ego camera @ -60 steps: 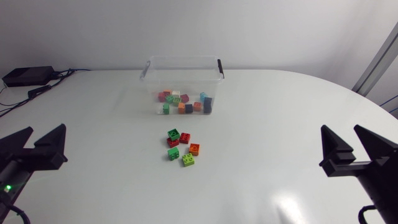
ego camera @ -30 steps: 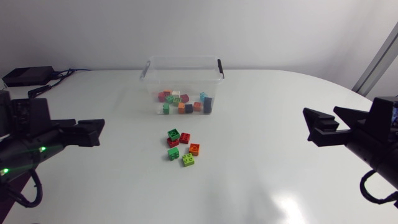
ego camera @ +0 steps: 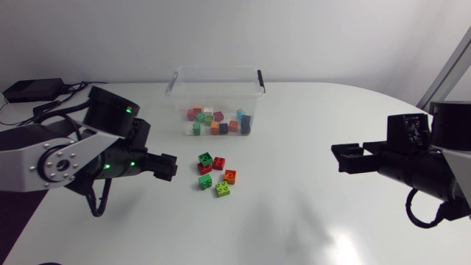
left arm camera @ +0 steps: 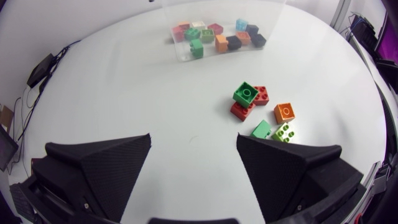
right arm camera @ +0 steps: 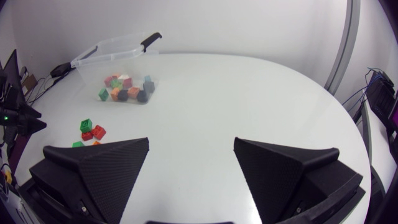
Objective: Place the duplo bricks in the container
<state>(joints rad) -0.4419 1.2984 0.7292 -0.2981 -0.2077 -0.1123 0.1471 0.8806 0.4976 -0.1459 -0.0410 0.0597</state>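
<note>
Closing arms: both swung inward from the sides in the last sec; approach judged begun, nothing picked yet.
L matte black gripper (ego camera: 171, 166): fingers spread, empty, just beside the bricks.
R matte black gripper (ego camera: 340, 156): spread, empty, well apart.
Loose coloured plastic Duplo bricks (ego camera: 215, 174): only some studs up, squarish, no clear long axis.
Clear plastic container (ego camera: 217, 70): beyond them, mouth up, long axis side to side.

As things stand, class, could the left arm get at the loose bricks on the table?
Probably yes: the left gripper is open and close beside the loose bricks, with only bare table between them.
</note>
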